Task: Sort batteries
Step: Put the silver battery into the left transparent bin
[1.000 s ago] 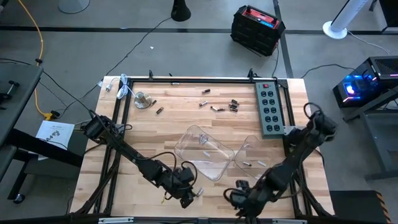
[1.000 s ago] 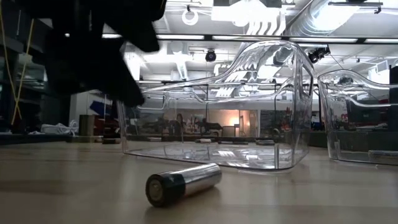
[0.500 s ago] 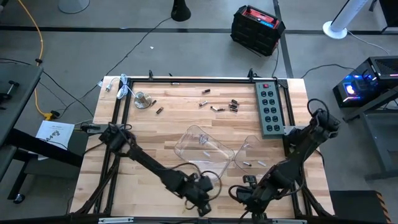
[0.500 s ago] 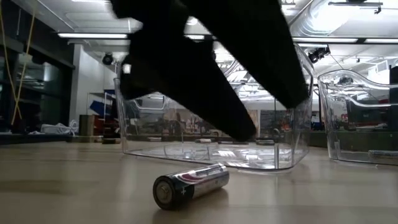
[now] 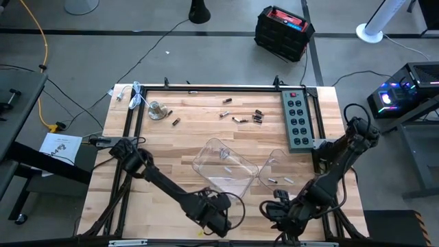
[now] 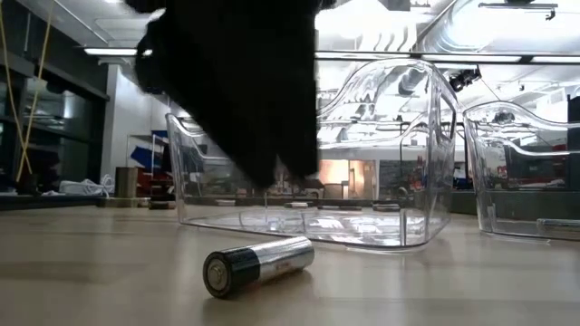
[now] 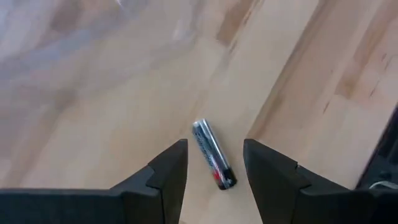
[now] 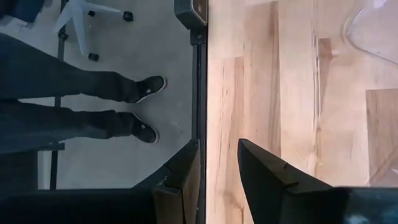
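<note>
A silvery battery with a dark end (image 6: 258, 265) lies on its side on the wood near the table's near edge. My left gripper (image 7: 214, 147) hangs open above it, one finger on each side of the battery (image 7: 212, 155), touching nothing. It shows as a dark mass (image 6: 236, 91) in the low view and sits at the near edge (image 5: 216, 219) from above. My right gripper (image 8: 217, 152) is open at the near edge (image 5: 281, 213). Several more batteries (image 5: 240, 116) lie loose near the far edge. Others lie in the two clear trays (image 5: 223, 165) (image 5: 281, 173).
A grey power strip (image 5: 297, 120) lies along the far right. A small metal piece and a white cable (image 5: 152, 108) sit at the far left. Past the near edge stand a person's legs and shoes (image 8: 93, 106). Bare wood lies left of the trays.
My left gripper has moved toward the table's right along the near edge and now hangs over the lone battery. That battery has rolled a little on the wood. My right gripper has shifted slightly toward the right edge.
</note>
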